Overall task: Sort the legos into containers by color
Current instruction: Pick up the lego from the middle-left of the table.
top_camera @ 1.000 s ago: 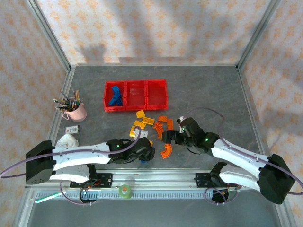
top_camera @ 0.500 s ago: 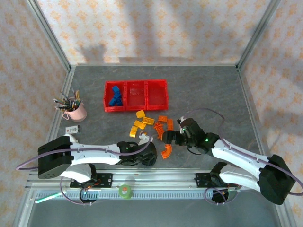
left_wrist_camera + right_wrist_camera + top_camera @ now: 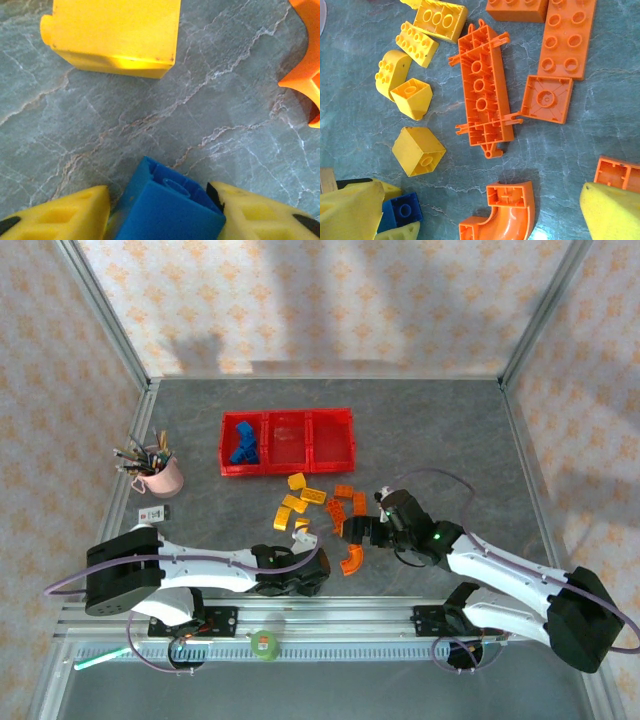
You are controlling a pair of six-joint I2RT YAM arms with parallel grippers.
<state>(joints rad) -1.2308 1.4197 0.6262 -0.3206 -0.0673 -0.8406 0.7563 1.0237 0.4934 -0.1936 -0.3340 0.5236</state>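
My left gripper (image 3: 162, 202) is closing on a small blue lego (image 3: 172, 212), between its yellow fingers just above the table. The same blue lego (image 3: 400, 212) appears at the lower left of the right wrist view. My right gripper (image 3: 480, 215) stands open over an orange curved lego (image 3: 502, 212), touching nothing. Yellow legos (image 3: 417, 150) and orange legos (image 3: 482, 100) lie scattered ahead of it. From above, the left gripper (image 3: 306, 572) sits near the front edge and the right gripper (image 3: 352, 531) beside the pile. The red containers (image 3: 287, 469) stand further back, with blue legos (image 3: 242, 443) in the left bin.
A pink cup (image 3: 160, 475) with pens stands at the left. A white crumpled object (image 3: 145, 533) and a small card (image 3: 153, 512) lie near the left arm. The metal rail (image 3: 340, 625) runs along the near edge, close behind the left gripper.
The left gripper's jaws are closing on the blue lego, and the left arm has shifted slightly toward the near edge. The right arm has stayed where it was.
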